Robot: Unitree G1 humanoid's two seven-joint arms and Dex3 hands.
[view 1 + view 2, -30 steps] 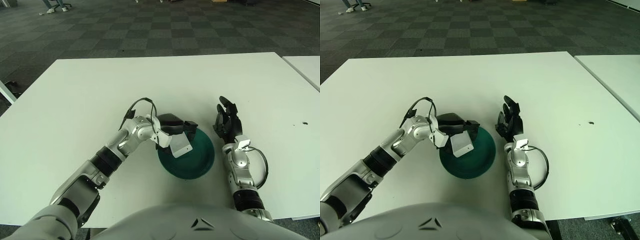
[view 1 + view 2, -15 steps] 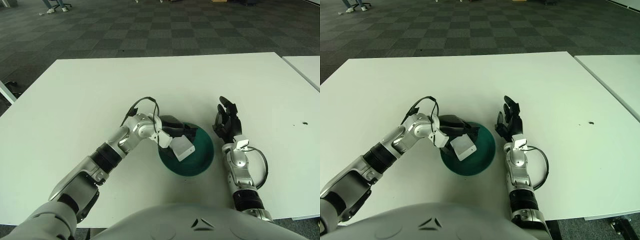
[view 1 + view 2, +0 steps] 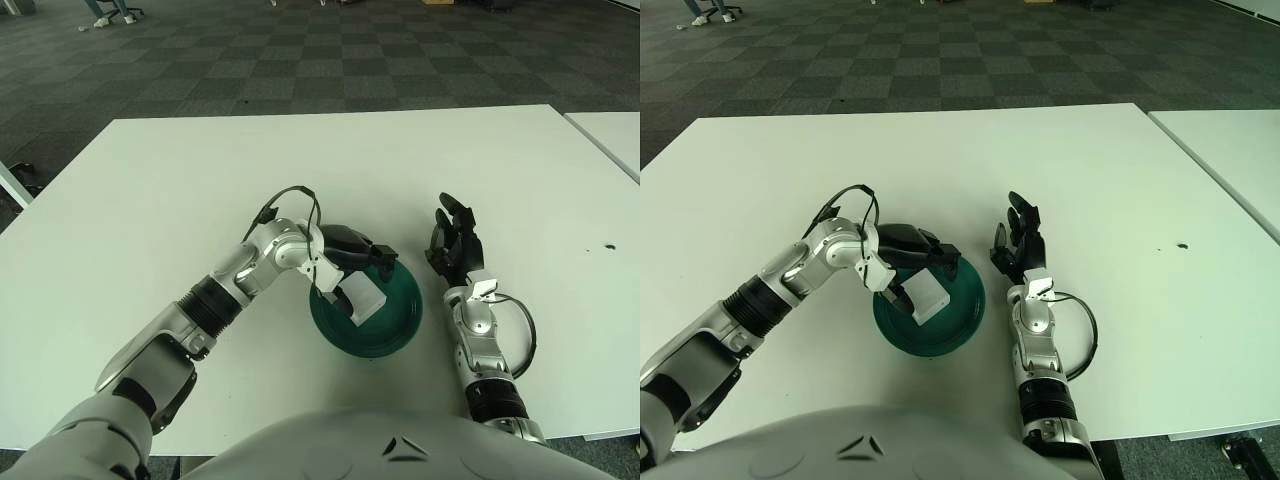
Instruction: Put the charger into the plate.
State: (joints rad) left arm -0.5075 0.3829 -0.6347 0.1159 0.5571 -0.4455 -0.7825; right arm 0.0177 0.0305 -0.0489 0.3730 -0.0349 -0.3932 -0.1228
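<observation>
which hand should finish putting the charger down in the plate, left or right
Left. The left hand is already letting go of the charger in the plate. The right hand is open beside the plate's right side, holding nothing.

A broad white bench [image 3: 180, 190] fills most of both views, its far edge running against a dark checkered carpet floor [image 3: 300, 60]. Directly on its surface sits one thing — a dark green plate [image 3: 385, 325], round and shallow, placed near the front edge and close to the middle. The surface around it is plain white. Off to the right, a second white bench [image 3: 612, 135] shows only a corner, set apart from the first by a narrow gap. On the first bench's right side there is a small dark speck [image 3: 610, 246] — too small to identify.
</observation>
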